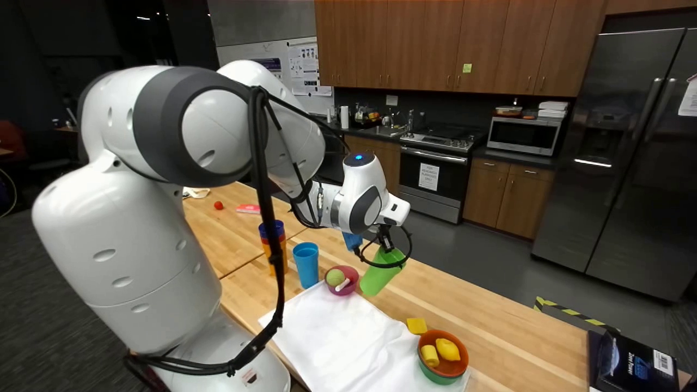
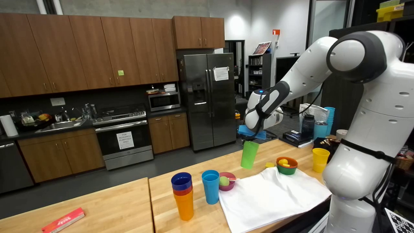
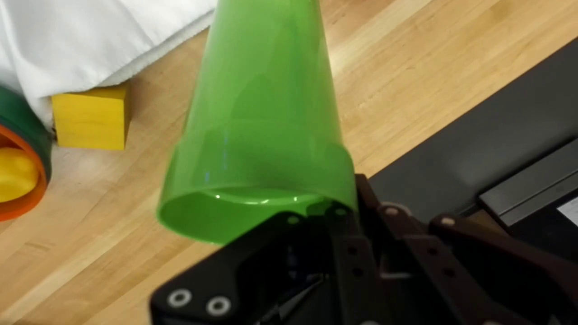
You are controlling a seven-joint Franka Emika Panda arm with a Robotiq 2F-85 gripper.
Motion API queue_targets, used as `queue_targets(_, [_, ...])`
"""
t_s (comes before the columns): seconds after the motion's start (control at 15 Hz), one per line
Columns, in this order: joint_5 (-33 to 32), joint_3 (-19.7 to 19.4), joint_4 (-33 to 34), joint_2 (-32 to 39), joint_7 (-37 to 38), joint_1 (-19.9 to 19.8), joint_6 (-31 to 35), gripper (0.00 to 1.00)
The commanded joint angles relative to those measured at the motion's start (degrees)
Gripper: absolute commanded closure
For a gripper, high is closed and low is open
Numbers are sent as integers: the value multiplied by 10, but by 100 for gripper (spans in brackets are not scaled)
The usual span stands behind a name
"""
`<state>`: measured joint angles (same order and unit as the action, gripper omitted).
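One green cup point(image 3: 262, 104) is pinched in my claw point(image 3: 350, 201), its fingers drawn together until just the thin wall parts them, one inside the mouth, one outside. A wall that slim probably explains so narrow a gap. The cup slants over the table point(image 1: 523, 343), mouth up towards me, base down; I suppose it leans because a grip at one spot of the rim makes it follow my tilt. The base clears the wood.

In both exterior views it is past the cloth point(image 1: 343, 337), near the pink bowl point(image 1: 353, 276), whose sides likely keep the ball point(image 1: 335, 278) from rolling. A yellow block point(image 3: 90, 119) sits by the cloth's edge, beside a green bowl point(image 3: 22, 110).

The cup is bright lime, glossy, slightly see-through, tapering towards its base, with a wider band under the lip.
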<state>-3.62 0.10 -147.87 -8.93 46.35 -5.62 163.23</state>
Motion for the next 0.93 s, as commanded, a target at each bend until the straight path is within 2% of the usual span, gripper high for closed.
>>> queue_targets(0.0, [-123,29,-9,5,97,-54,49,98])
queue_targets(0.2, [-275,59,-4,-6,232,-106,19,98])
queue_targets(0.47, [-422,90,6,-12,386,-142,-12,98])
queue_targets(0.73, [-485,105,10,-7,468,-142,-44,98])
queue_targets(0.8, [-485,105,9,-5,467,-138,-52,98])
queue_targets(0.87, [-436,101,4,3,421,-123,-62,98])
